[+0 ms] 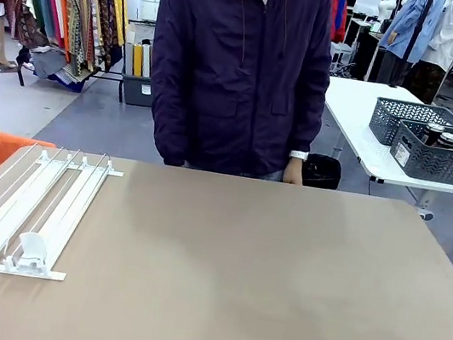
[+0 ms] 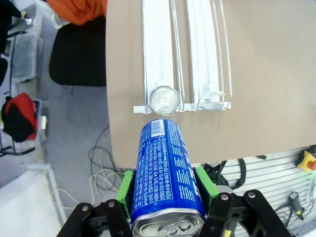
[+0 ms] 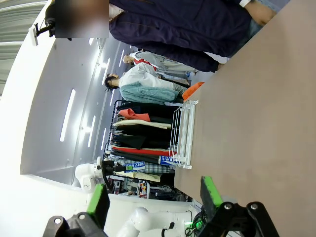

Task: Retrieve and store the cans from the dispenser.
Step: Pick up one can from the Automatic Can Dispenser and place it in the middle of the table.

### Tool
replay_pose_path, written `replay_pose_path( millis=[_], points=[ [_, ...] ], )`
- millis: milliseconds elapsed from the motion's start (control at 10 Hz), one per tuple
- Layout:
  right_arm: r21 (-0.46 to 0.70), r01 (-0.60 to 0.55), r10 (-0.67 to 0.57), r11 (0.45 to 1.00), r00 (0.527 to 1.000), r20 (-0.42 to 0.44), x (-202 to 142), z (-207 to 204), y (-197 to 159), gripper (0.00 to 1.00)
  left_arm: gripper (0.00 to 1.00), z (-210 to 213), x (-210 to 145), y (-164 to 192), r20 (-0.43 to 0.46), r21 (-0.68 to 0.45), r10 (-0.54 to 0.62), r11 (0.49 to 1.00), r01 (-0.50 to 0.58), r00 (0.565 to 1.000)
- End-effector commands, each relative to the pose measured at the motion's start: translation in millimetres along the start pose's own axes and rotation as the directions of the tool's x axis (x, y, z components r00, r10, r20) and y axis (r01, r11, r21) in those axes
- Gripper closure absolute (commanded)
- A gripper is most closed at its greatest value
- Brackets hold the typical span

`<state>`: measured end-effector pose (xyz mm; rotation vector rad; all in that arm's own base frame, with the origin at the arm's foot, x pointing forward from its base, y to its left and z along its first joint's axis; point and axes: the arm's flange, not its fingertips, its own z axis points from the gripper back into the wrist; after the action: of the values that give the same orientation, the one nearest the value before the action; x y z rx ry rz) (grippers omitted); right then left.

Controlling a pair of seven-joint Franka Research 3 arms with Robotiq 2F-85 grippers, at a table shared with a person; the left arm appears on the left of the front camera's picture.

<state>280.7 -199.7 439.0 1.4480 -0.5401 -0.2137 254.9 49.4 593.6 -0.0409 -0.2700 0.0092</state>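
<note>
Left wrist view: one can gripped and clear of the rack, one more waiting.

Nearest me, my left hand [image 2: 167,192] is clenched on a blue-and-white can [image 2: 165,168], green pads on its sides and tab end toward the camera, hanging over the near edge of the surface [image 2: 266,98]. Just beyond, a second can [image 2: 164,100] stands upright at the low front stop of the dispenser [image 2: 158,44]; the lane beside it shows a white pusher block [image 2: 213,94]. My right hand [image 3: 154,200] is released and empty. I judge retrieval done and storing in hand. Next I must carry this can to a storage spot, which I cannot see. A person [image 1: 241,69] stands at the far side.
</note>
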Motion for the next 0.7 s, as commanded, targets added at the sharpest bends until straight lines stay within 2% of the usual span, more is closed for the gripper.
replay_pose_path(
  millis=[0,100,200,300,400,500,600],
  points=[
    [0.003,-0.016,0.016,1.000,1.000,-0.008,-1,1,2,0.00,1.00,0,0,0,0.001,0.000,0.001,1.000,-0.001,1.000],
    [0.003,-0.016,0.016,1.000,1.000,-0.008,-1,1,2,0.00,1.00,-6,23,-31,-0.060,0.072,0.035,0.997,-0.031,0.998],
    [0.003,-0.016,0.016,1.000,1.000,-0.008,-1,1,2,0.00,1.00,-7,51,-72,-0.024,0.020,-0.023,1.000,0.023,0.999],
    [0.003,-0.016,0.016,1.000,1.000,-0.008,-1,1,2,0.00,1.00,-8,79,-121,-0.006,0.014,-0.083,0.996,0.083,0.997],
    [0.003,-0.016,0.016,1.000,1.000,-0.008,-1,1,2,0.00,1.00,-12,106,-174,0.029,-0.036,-0.223,0.974,0.224,0.974],
    [0.003,-0.016,0.016,1.000,1.000,-0.008,-1,1,2,0.00,1.00,-21,135,-231,0.057,-0.059,-0.306,0.949,0.309,0.950],
    [0.003,-0.016,0.016,1.000,1.000,-0.008,-1,1,2,0.00,1.00,-37,156,-281,0.060,-0.088,-0.346,0.933,0.350,0.936]
  ],
)
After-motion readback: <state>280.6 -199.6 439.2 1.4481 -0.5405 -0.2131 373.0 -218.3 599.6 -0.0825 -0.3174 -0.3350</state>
